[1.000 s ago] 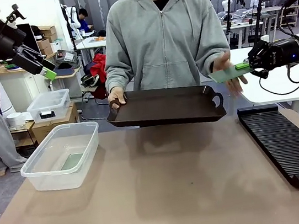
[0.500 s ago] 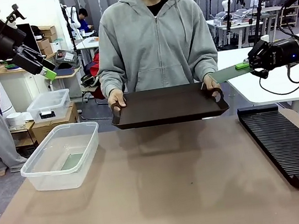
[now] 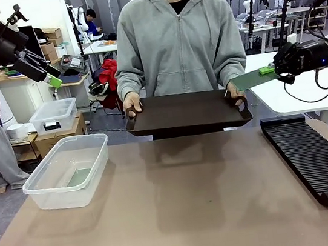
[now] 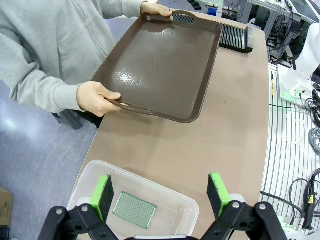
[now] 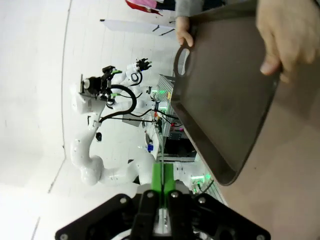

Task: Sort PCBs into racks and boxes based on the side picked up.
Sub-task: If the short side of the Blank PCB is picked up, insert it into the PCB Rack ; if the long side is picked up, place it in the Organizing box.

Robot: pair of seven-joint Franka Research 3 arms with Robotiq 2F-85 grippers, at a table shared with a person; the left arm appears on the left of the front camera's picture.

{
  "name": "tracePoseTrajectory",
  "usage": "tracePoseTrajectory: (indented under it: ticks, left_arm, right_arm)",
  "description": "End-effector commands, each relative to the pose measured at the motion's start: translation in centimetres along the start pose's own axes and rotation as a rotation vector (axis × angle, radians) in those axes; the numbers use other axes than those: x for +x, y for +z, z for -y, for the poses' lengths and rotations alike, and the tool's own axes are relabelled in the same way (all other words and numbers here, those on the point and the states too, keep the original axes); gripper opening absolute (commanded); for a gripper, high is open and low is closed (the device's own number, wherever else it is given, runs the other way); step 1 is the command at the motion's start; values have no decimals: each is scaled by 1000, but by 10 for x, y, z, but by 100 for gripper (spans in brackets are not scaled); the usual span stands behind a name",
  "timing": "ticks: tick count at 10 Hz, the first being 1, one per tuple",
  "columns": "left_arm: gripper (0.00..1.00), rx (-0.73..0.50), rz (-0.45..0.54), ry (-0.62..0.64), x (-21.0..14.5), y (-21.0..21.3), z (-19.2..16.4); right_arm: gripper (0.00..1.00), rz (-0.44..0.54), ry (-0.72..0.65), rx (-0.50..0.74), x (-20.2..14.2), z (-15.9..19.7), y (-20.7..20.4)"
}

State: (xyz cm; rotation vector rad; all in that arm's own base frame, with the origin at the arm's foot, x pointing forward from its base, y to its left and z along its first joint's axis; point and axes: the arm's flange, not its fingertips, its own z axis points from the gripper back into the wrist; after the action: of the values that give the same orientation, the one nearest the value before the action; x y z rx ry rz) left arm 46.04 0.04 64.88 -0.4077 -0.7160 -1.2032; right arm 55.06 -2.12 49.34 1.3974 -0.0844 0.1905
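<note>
While the right gripper [image 3: 268, 70] pinches a PCB [image 3: 248, 78] by one end, jaws clamped flat on it, the board juts level toward nine o'clock, in the air at about two o'clock in the front view. Its free end is just beside the person's hand [image 3: 236, 96] on the handle of the dark brown tray [image 3: 187, 112]. A second PCB [image 4: 134, 210] lies flat on the floor of the clear box [image 3: 40, 198], which sits on the table [image 3: 195, 216] at eight o'clock. The black rack [image 3: 312, 157] lies on the table at four o'clock, well apart from the box. At twelve o'clock the person holds the tray above the table's far edge, the other hand [image 3: 132, 106] at its nine o'clock end. The left gripper [image 3: 54, 77] hangs high at ten o'clock, jaws wide and holding nothing. In its wrist view the box lies below its green pads [image 4: 102, 195].
</note>
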Motion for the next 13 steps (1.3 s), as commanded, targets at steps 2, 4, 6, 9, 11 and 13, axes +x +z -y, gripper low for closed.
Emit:
tracePoseTrajectory:
  ticks: [2,4,6,9,11,13]
  left_arm:
    - [100,0,-1,1,0,-1,0]
    - [100,0,-1,1,0,-1,0]
    - [100,0,-1,1,0,-1,0]
    - [100,0,-1,1,0,-1,0]
    - [100,0,-1,1,0,-1,0]
    - [100,0,-1,1,0,-1,0]
  right_arm:
    - [2,13,362,37,-20,-15,36]
    - [2,97,610,19,-33,-27,60]
    - [2,189,789,-78,-46,-32,79]
    - [2,239,841,-208,-58,-30,103]
    - [2,215,841,-161,-49,-35,107]
    - [2,215,841,-161,-49,-35,107]
